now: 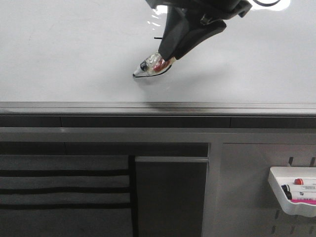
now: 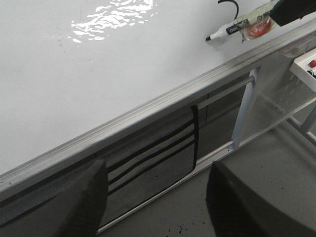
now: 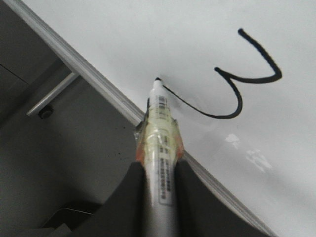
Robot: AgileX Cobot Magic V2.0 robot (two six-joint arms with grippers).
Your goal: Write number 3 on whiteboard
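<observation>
The whiteboard (image 1: 69, 54) fills the far half of the front view, with its grey lower rail (image 1: 98, 106). My right gripper (image 1: 170, 54) is shut on a white marker (image 1: 150, 65) wrapped in clear tape, tip down on the board near the rail. In the right wrist view the marker (image 3: 160, 148) sits between the fingers, its black tip at the end of the tail of the black number 3 (image 3: 237, 81). In the front view the gripper hides most of the digit. My left gripper (image 2: 158, 197) is open and empty, below the rail (image 2: 148, 106).
A small white tray (image 1: 294, 190) holding several markers hangs at the lower right below the board. A dark fabric panel with black stripes (image 1: 64, 192) and a grey frame (image 1: 173, 197) lie under the rail. A bright light reflection (image 2: 113, 15) shows on the board.
</observation>
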